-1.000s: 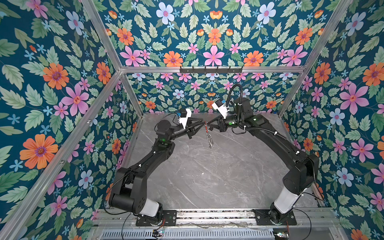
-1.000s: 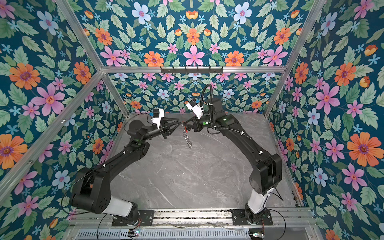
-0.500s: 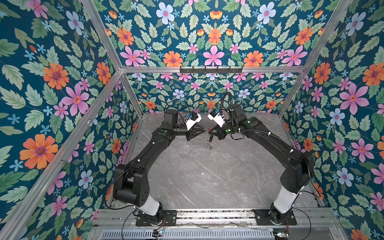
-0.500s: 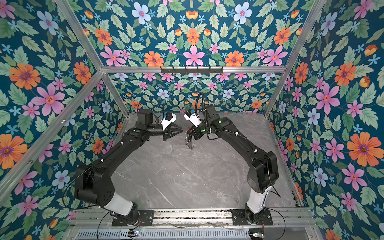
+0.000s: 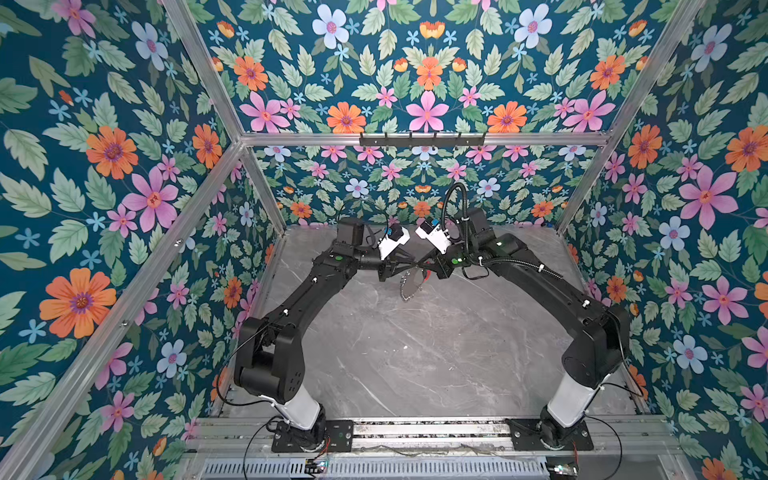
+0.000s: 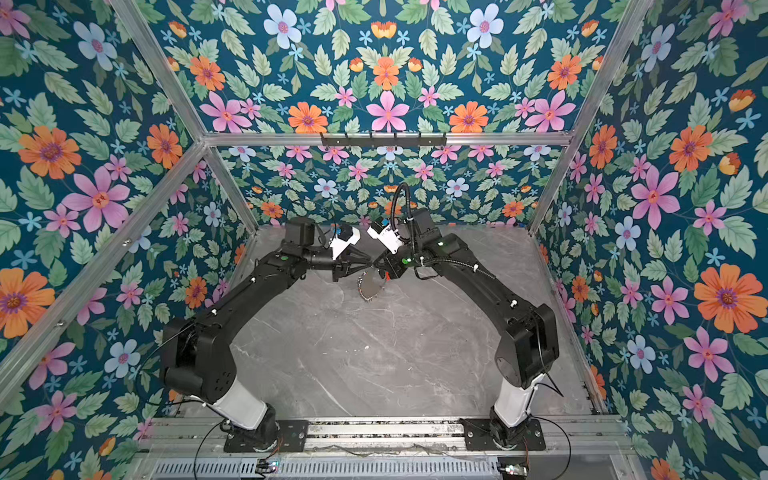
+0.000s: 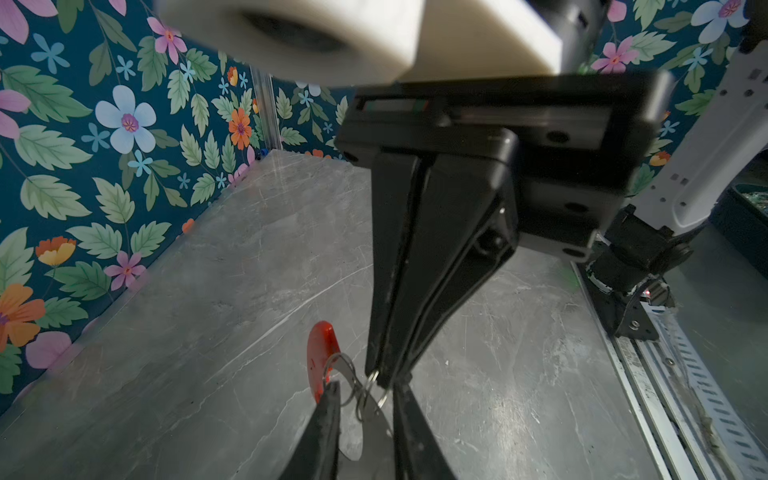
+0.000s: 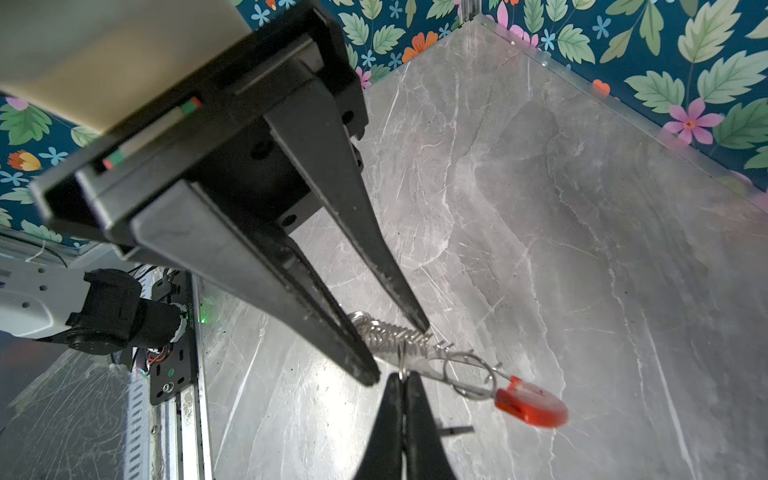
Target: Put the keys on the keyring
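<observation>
Right wrist: right pincer (image 8: pixel 400 380) clamps keyring (image 8: pixel 390 332) rim, left pincer (image 8: pixel 398 355) parted astride it.

**Flowers on every wall, grey marble below**

We're looking into a boxed-in booth, and the wallpaper (image 5: pixel 428 75) is everywhere: deep teal, green leaves, pink, orange and pale blue blooms across the back and both sides. Silver aluminium posts (image 5: pixel 206 70) frame the corners, and a crossbar (image 6: pixel 498 139) runs along the back, carrying a short black hook rail (image 5: pixel 422 140). Down below, a grey marble-look tabletop (image 5: pixel 415 365), veined in white, evenly lit, only soft shadows on it. At the near edge, a metal base rail (image 6: pixel 386 430), and in front of that a slotted strip (image 5: pixel 415 469), possibly a cable duct, hard to say from up here.
</observation>
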Available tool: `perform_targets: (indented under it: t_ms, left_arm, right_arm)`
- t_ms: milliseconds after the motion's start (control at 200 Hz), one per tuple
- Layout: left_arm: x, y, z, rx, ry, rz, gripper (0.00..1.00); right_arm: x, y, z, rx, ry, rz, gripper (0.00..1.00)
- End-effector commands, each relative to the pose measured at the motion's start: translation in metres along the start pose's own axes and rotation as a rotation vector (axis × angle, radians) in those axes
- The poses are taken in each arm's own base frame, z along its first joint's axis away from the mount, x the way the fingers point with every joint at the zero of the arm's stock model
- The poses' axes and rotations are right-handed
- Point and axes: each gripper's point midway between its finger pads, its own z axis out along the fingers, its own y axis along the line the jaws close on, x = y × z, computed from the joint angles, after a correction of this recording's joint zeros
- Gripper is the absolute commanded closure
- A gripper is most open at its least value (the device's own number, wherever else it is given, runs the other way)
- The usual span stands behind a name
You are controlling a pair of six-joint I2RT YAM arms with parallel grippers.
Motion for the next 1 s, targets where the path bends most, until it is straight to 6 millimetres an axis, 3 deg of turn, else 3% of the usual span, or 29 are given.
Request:
perform_targets:
  t_ms: [0, 105, 245, 570, 995]
  left_arm:
    - [-0.003, -0.001, 0.0, 0.011, -0.005, 0.004, 0.75]
    - [-0.003, 0.001, 0.001, 0.015, -0.003, -0.001, 0.75]
    - [-0.003, 0.0, 0.003, 0.04, -0.005, -0.018, 0.83]
    - [0.003, -0.005, 0.0, 0.057, 0.008, -0.033, 0.79]
    - [-0.006, -0.015, -0.001, 0.113, -0.037, 0.006, 0.87]
  right_arm:
    - [-0.008, 0.006, -0.005, -0.019, -0.024, -0.035, 1.0]
    - [-0.009, 0.009, -0.006, -0.033, -0.029, -0.039, 1.0]
    - [-0.011, 0.01, -0.007, -0.035, -0.035, -0.039, 1.0]
    - [-0.012, 0.009, -0.008, -0.028, -0.039, -0.039, 1.0]
    - [-0.013, 0.019, -0.002, -0.077, -0.024, -0.026, 1.0]
